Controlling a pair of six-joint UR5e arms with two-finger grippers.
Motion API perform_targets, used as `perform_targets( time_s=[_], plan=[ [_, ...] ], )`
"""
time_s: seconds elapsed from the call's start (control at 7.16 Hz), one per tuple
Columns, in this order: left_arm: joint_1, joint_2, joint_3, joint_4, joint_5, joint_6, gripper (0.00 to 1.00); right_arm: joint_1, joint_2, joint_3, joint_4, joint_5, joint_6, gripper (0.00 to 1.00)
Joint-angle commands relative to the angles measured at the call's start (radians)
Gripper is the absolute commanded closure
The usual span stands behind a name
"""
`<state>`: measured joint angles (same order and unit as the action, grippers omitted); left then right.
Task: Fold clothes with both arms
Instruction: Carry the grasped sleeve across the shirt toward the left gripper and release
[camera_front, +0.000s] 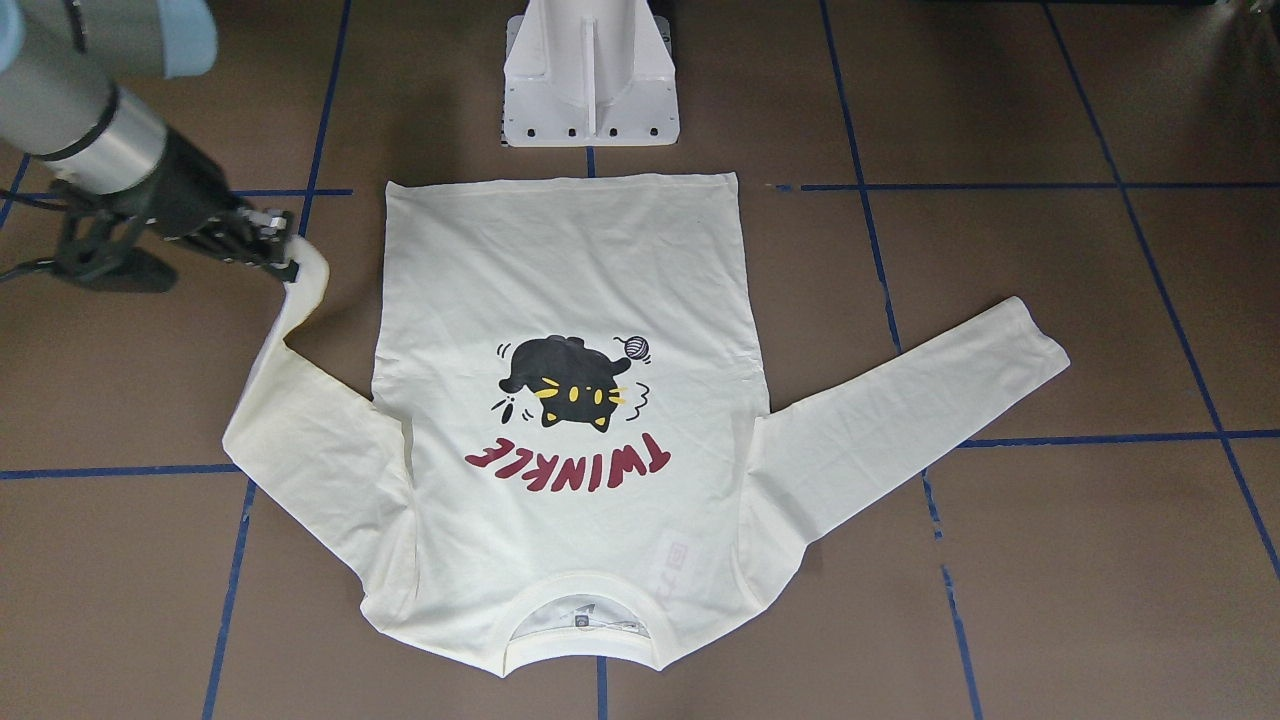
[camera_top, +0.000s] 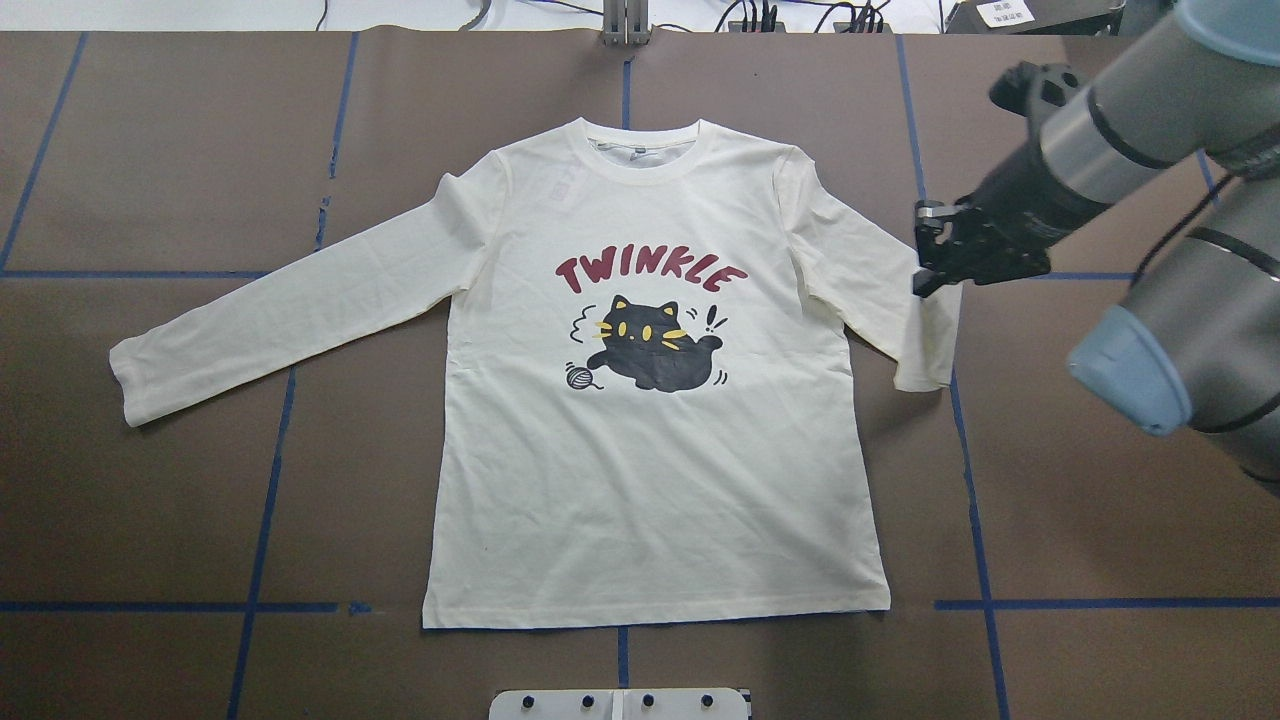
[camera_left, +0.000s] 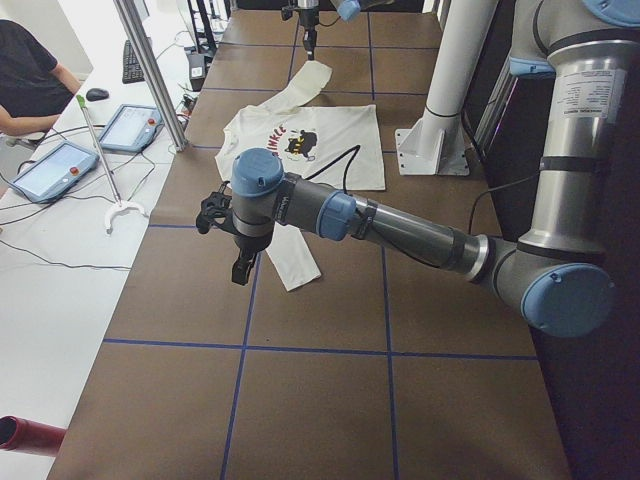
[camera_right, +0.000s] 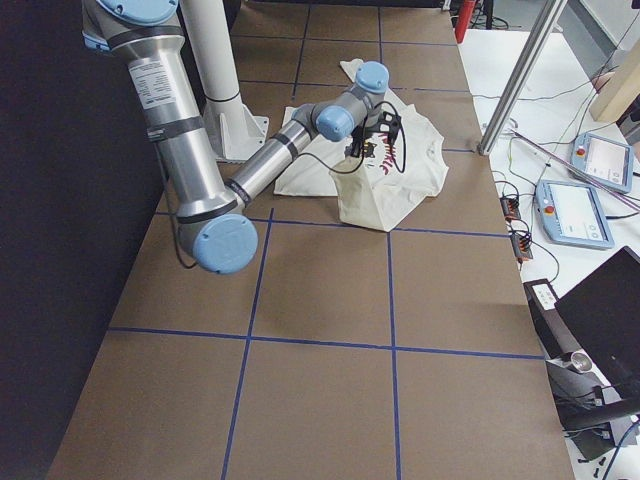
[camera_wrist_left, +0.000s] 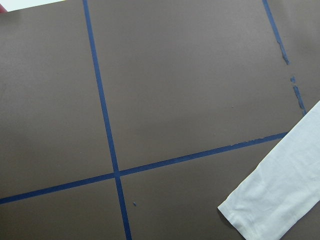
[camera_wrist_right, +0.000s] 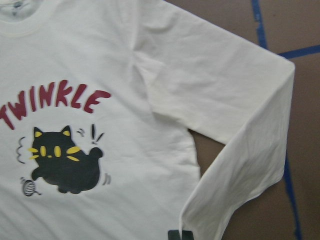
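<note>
The cream-white T-shirt (camera_top: 650, 480) lies flat with the cat print and "TWINKLE" facing up, collar away from the robot. My right gripper (camera_top: 932, 272) is shut on the cuff of the sleeve (camera_top: 920, 340) on my right and holds it above the table, so the sleeve bends up and hangs. It also shows in the front-facing view (camera_front: 284, 258). The other sleeve (camera_top: 280, 320) lies spread out flat. My left gripper (camera_left: 240, 262) shows only in the exterior left view, above bare table out past that sleeve's cuff (camera_wrist_left: 275, 205). I cannot tell whether it is open.
The white pedestal base (camera_front: 590, 80) stands at the shirt's hem side. Blue tape lines (camera_top: 270, 500) grid the brown table. A metal pole (camera_left: 150, 70), tablets (camera_left: 130, 125) and a seated operator are beyond the table's far edge.
</note>
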<state>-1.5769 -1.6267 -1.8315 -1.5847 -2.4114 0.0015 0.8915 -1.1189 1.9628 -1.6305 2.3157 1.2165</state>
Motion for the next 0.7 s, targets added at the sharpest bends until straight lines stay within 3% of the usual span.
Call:
perform_targets(
  time_s=[0.0, 0.28, 0.42, 0.56],
  plan=[
    [0.000, 0.005, -0.017, 0.000, -0.002, 0.000, 0.00, -0.208, 0.331, -0.182, -0.019, -0.246, 0.213, 1.00],
    [0.000, 0.022, -0.044, 0.002, -0.002, 0.000, 0.00, -0.357, 0.710, -0.775, 0.335, -0.462, 0.320, 1.00],
    [0.000, 0.024, -0.049, 0.000, -0.002, 0.000, 0.00, -0.429, 0.800, -0.952, 0.473, -0.561, 0.354, 1.00],
    [0.000, 0.024, -0.049, -0.001, -0.002, 0.000, 0.00, -0.459, 0.806, -0.976, 0.541, -0.612, 0.354, 1.00]
  ],
)
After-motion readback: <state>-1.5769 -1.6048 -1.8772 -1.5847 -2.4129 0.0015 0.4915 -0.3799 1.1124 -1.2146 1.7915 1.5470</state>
